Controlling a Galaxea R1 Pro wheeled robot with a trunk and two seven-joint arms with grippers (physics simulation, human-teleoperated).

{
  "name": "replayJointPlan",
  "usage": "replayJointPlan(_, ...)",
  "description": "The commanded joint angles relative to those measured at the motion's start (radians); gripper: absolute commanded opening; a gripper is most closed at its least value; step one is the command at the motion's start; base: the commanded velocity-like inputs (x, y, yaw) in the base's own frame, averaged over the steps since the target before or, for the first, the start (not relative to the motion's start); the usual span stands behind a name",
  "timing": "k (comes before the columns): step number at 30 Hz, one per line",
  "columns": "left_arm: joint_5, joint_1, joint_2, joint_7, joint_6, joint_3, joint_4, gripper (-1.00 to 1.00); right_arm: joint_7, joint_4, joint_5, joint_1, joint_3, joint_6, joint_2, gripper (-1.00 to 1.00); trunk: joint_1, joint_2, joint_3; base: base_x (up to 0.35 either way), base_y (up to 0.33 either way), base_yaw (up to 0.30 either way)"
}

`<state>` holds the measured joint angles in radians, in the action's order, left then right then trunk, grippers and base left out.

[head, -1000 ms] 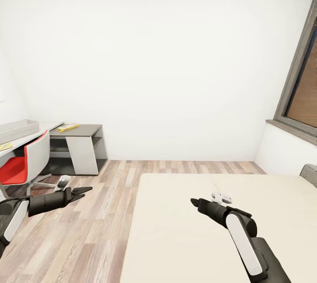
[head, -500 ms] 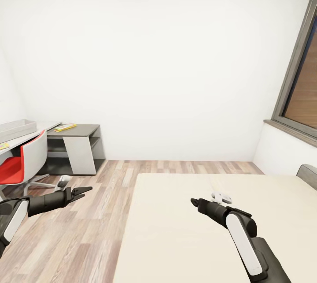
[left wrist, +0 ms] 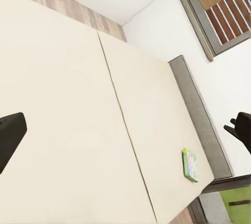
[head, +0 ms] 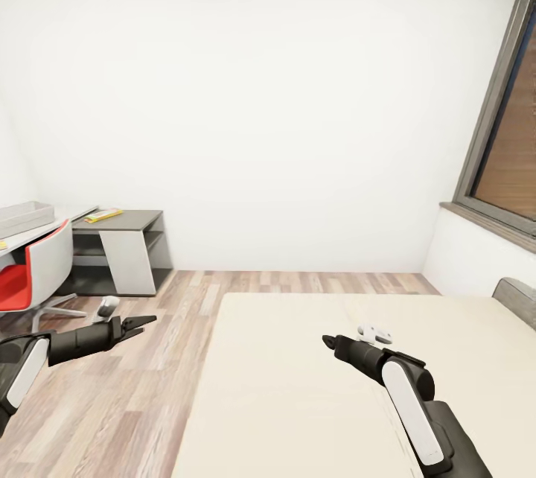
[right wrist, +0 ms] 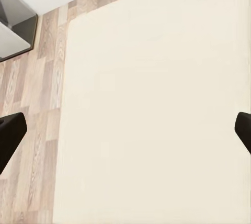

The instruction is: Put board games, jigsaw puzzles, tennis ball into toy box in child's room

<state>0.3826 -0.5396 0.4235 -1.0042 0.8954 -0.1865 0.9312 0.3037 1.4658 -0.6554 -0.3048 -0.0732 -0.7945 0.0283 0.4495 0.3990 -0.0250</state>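
Observation:
The bed (head: 298,396) is a wide cream mattress at the lower right of the head view. In the left wrist view a thin green printed board game (left wrist: 190,164) lies on the bed (left wrist: 68,103) close to the grey headboard (left wrist: 201,122). Far left stands the table (head: 132,221), with the grey toy box (head: 22,217) on its pale top and a flat yellow box (head: 103,215) on its lower dark section. My left gripper (head: 141,323) hangs open over the wood floor. My right gripper (head: 327,342) is open above the mattress, holding nothing. The tennis ball is out of view.
A red and white swivel chair (head: 33,277) stands in front of the table. Wood floor (head: 134,396) runs between the chair and the bed. A dark-framed window (head: 506,143) with a grey sill is in the right wall. A plain white wall is ahead.
The camera has swung to the right: table, chair and toy box have slid towards the picture's left edge and more of the bed shows. Both arms keep their pose.

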Motion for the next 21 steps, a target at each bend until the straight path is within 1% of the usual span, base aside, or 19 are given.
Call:
replayJointPlan(1,0.001,0.0,0.0,-0.002,0.005,-0.001,0.0,1.0,0.01,0.001,-0.01,0.0,-0.002,-0.001,0.001,1.0,0.0,0.001,0.001,0.0,-0.277,0.0)
replayJointPlan(13,0.001,0.0,0.0,-0.002,0.005,-0.001,0.0,1.0,0.01,0.001,-0.01,0.0,-0.001,-0.002,0.002,1.0,0.0,0.001,0.001,0.0,-0.286,0.0)
replayJointPlan(21,0.0,-0.001,-0.007,-0.002,0.005,-0.001,0.0,1.0,0.01,0.002,-0.01,0.0,0.0,-0.002,0.002,1.0,0.0,0.001,0.001,0.0,-0.285,0.0)
